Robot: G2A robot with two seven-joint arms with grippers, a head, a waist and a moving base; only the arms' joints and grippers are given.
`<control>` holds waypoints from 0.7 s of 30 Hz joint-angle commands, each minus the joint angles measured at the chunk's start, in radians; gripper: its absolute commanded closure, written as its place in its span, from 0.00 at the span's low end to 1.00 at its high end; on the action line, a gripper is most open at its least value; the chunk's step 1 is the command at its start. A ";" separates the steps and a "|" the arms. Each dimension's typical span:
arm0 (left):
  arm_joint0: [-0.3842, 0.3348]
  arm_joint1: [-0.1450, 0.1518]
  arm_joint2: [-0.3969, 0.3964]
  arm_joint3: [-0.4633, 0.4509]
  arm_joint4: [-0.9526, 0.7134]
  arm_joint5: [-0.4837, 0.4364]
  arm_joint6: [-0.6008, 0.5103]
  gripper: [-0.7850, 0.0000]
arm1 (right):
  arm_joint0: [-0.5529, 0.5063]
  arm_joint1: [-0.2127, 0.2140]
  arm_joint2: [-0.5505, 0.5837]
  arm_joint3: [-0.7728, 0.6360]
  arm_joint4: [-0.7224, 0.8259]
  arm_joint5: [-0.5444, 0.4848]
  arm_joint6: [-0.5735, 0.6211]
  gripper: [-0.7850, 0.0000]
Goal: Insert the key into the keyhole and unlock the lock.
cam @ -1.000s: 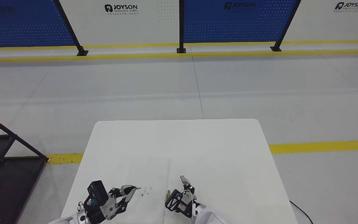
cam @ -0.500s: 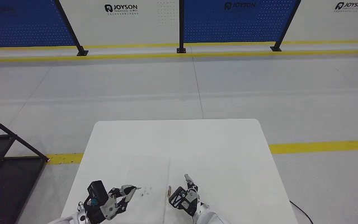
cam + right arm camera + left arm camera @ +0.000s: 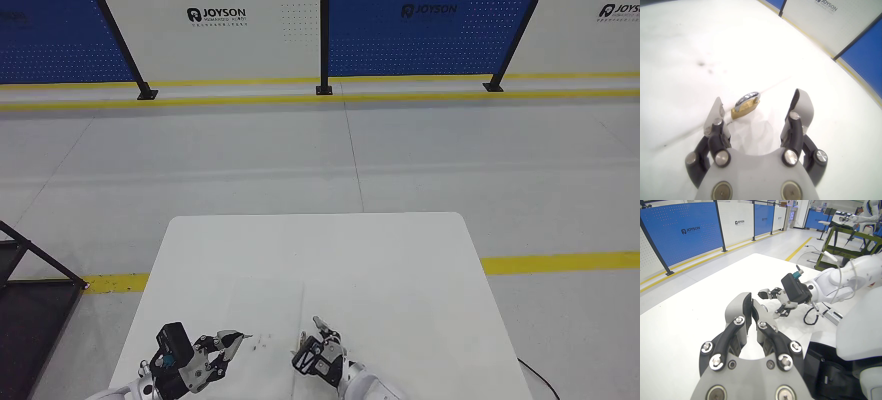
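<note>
The right end effector (image 3: 759,98) hangs low over the white rectangular worktop (image 3: 400,270) with its two grey fingers spread wide and gripping nothing. The small brass padlock with a curved silver shackle (image 3: 745,107) lies flat on the worktop in the gap between those fingers. It is just ahead of the end effector's palm and closer to one fingertip than to the other, and I cannot tell whether it touches that finger. The shackle end points away from the palm. A creased patch of white sheet (image 3: 753,130) lies under the end effector, between the lock and the palm.

The left end effector (image 3: 751,302) is off to the side of the right one, also low over the worktop. Its ribbed black pads (image 3: 746,306) are pressed together at the tips, and a thin dark thing shows between them. Held in its fingertips is the small metal key (image 3: 258,340) (too small here to make out its shape). It sticks out past the tips.
</note>
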 commanded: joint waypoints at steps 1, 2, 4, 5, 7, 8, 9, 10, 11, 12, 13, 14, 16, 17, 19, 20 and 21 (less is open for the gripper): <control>0.000 0.000 0.000 0.000 0.000 0.000 0.000 1.00 | 0.015 -0.008 -0.013 0.016 0.003 0.009 0.012 0.33; 0.000 0.000 0.000 0.000 0.000 0.000 0.000 1.00 | 0.019 -0.010 -0.016 0.024 0.004 0.012 0.012 0.35; 0.000 0.000 0.000 0.000 0.000 0.000 0.000 1.00 | 0.024 -0.014 -0.020 0.035 0.004 0.018 0.007 0.49; 0.000 0.000 0.000 0.000 0.000 0.000 0.000 1.00 | 0.026 -0.015 -0.021 0.040 0.005 0.020 0.004 0.53; 0.000 0.000 0.000 0.000 0.000 0.000 0.000 1.00 | 0.028 -0.016 -0.022 0.048 0.004 0.022 0.001 0.54; 0.000 0.000 0.000 0.000 0.000 0.000 0.000 1.00 | 0.029 -0.016 -0.023 0.051 0.002 0.021 0.000 0.54; 0.000 0.000 0.000 0.000 0.000 0.000 0.000 1.00 | 0.029 -0.017 -0.023 0.053 0.001 0.021 -0.002 0.53; 0.000 0.000 0.000 0.000 0.000 0.000 0.000 1.00 | 0.028 -0.017 -0.022 0.055 -0.001 0.022 -0.006 0.53; 0.000 0.000 0.000 0.000 0.000 0.000 0.000 1.00 | 0.028 -0.016 -0.022 0.056 -0.001 0.021 -0.009 0.53; 0.000 0.000 0.000 0.000 0.000 0.000 0.000 1.00 | 0.027 -0.016 -0.020 0.057 -0.003 0.023 -0.012 0.53; 0.000 0.000 0.000 0.000 0.000 0.000 0.000 1.00 | 0.026 -0.016 -0.019 0.058 -0.003 0.022 -0.015 0.53; 0.000 0.000 0.000 0.000 0.000 0.000 0.000 1.00 | 0.025 -0.015 -0.018 0.058 -0.004 0.020 -0.016 0.53; 0.000 0.000 0.000 0.000 0.000 0.000 0.000 1.00 | 0.023 -0.015 -0.016 0.057 -0.006 0.020 -0.020 0.53; 0.000 0.000 0.000 0.000 0.000 0.000 0.000 1.00 | 0.022 -0.014 -0.015 0.056 -0.007 0.018 -0.023 0.54; 0.000 0.000 0.000 0.000 0.000 0.000 0.000 1.00 | 0.019 -0.013 -0.012 0.055 -0.009 0.015 -0.028 0.58; 0.000 0.000 0.000 0.000 0.000 0.000 0.000 1.00 | 0.018 -0.012 -0.011 0.055 -0.010 0.013 -0.030 0.61; 0.000 0.000 0.000 0.000 0.000 0.000 0.000 1.00 | 0.017 -0.012 -0.010 0.054 -0.011 0.012 -0.032 0.62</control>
